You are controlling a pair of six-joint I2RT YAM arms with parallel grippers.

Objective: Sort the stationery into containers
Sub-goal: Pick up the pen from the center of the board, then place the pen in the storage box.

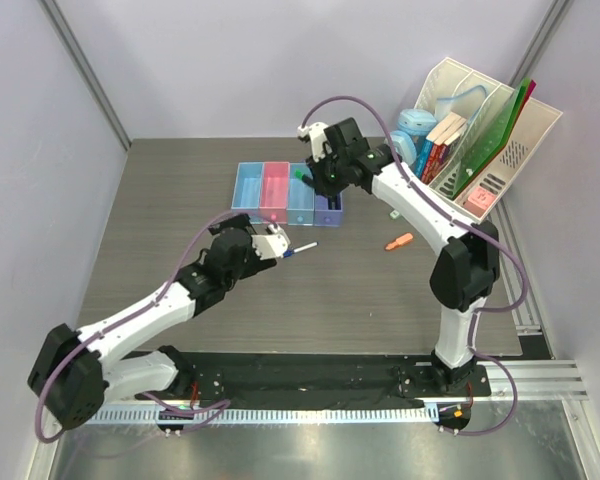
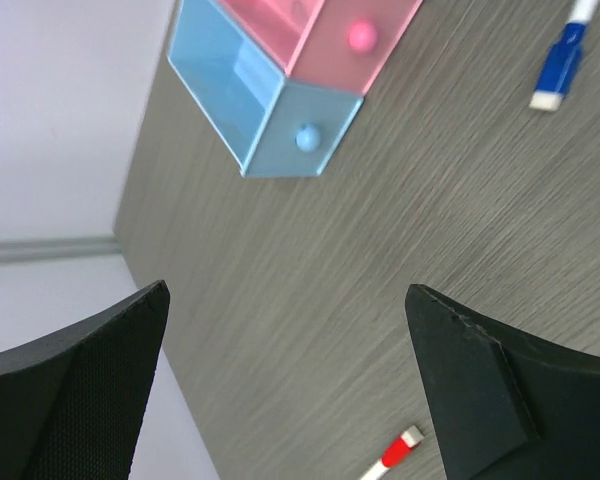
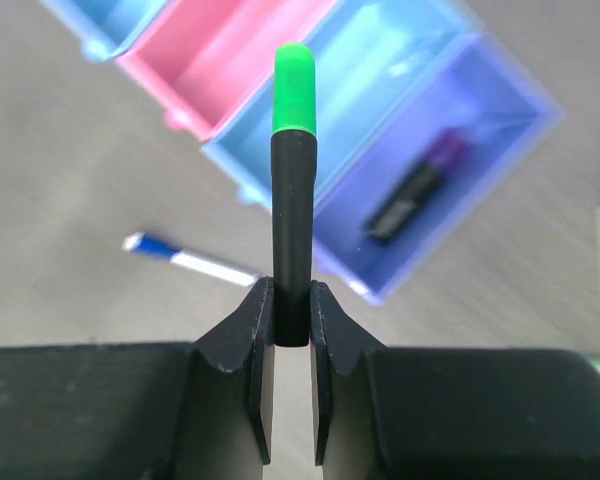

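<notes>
- Containers: one row of four joined trays (image 1: 263,190), running light blue, pink, light blue, purple from the left in the top view.
- The right gripper (image 3: 291,325) has its jaws narrow, clamped on the black barrel of one green highlighter (image 3: 293,170). The item is held above the tray row, over the second light blue tray (image 3: 380,80), with its green cap pointing away from the wrist.
- The left gripper (image 2: 285,300) has its jaws wide with nothing between them. It hovers over the table (image 2: 380,250), near the first light blue tray (image 2: 245,100).
- One purple highlighter (image 3: 415,190) lies inside the purple tray (image 3: 500,120).
- One orange highlighter (image 1: 399,242) lies on the table, to the right of the trays and apart from them.
- Thin markers, count two: the blue-capped marker (image 1: 302,249) lies on the table near the left gripper. Only one end of the red-capped marker (image 2: 392,455) shows, on the table at the bottom edge of the left wrist view.
- One white-and-green block (image 1: 417,125) sits just beside the white rack (image 1: 500,140).
</notes>
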